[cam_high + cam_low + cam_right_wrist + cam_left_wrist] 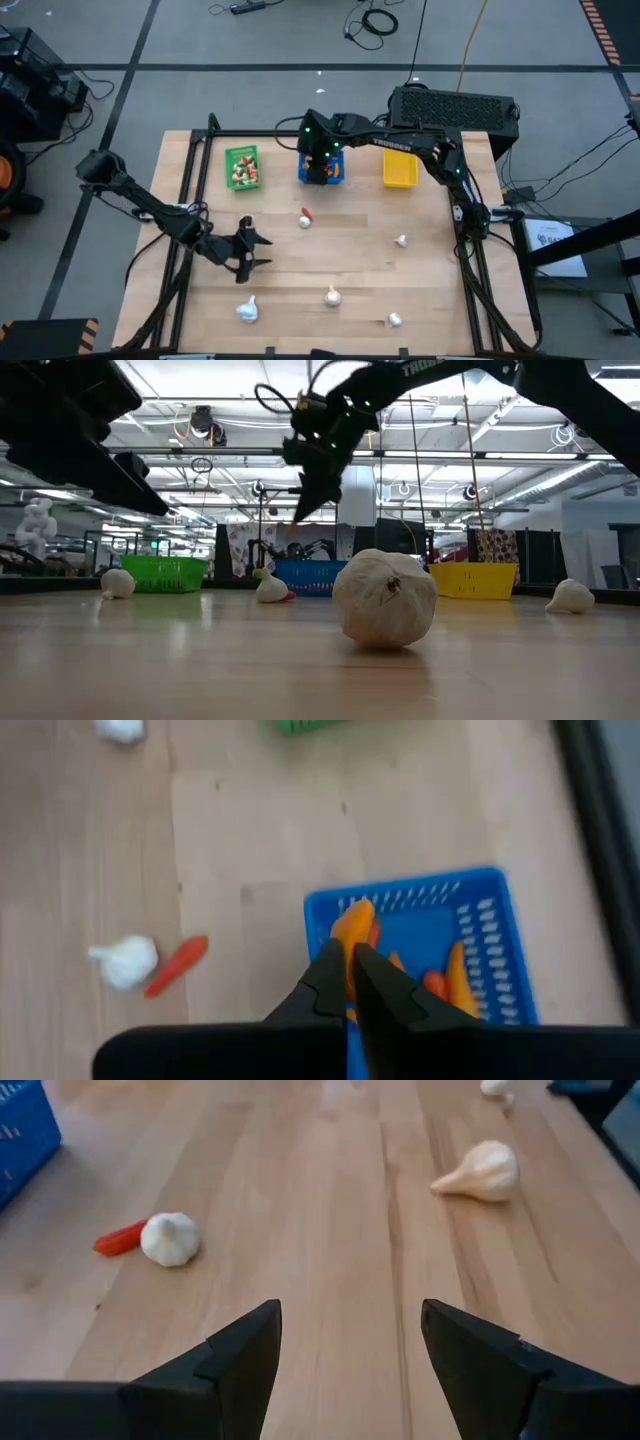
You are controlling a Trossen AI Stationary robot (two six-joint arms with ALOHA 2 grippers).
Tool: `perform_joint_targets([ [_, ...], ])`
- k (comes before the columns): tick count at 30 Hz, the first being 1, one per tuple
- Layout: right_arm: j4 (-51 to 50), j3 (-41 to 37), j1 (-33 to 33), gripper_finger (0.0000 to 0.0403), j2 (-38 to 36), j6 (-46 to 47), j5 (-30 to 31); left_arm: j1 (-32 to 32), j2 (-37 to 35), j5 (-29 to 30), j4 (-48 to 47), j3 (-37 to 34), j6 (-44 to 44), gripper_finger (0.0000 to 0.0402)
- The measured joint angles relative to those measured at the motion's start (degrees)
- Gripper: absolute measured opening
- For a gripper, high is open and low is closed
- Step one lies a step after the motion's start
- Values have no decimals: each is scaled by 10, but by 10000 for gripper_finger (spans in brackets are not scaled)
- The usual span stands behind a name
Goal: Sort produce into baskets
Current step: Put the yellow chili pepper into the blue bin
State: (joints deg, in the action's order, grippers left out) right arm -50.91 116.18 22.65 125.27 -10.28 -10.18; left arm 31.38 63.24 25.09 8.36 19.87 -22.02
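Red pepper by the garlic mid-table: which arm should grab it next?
Left, probably. The left gripper is open, empty and low, with the red pepper and garlic just ahead. The right gripper is over the blue basket, shut on an orange piece.

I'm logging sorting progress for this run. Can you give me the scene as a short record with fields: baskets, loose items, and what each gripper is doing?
green basket: holds mixed green and red bits
blue basket: holds orange pieces
yellow basket: looks empty
loose on table: five garlic bulbs, one near the front middle; a red pepper beside another bulb
right gripper: above the blue basket, shut on an orange piece
left gripper: open, low over the table's left side, holding nothing
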Motion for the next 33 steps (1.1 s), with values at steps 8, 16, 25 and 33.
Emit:
perform_joint_targets([
  [8,305,-293,50,0,-131,76,-32,21,-35,14,134,-71,0,248],
  [16,444,-444,55,0,-204,146,-33,21,-32,28,319,-82,129,248],
  [25,430,-445,46,1,-203,178,43,3,-32,0,409,-81,209,248],
  [33,425,-445,26,19,-203,190,41,-23,-32,-18,362,-81,209,248],
])
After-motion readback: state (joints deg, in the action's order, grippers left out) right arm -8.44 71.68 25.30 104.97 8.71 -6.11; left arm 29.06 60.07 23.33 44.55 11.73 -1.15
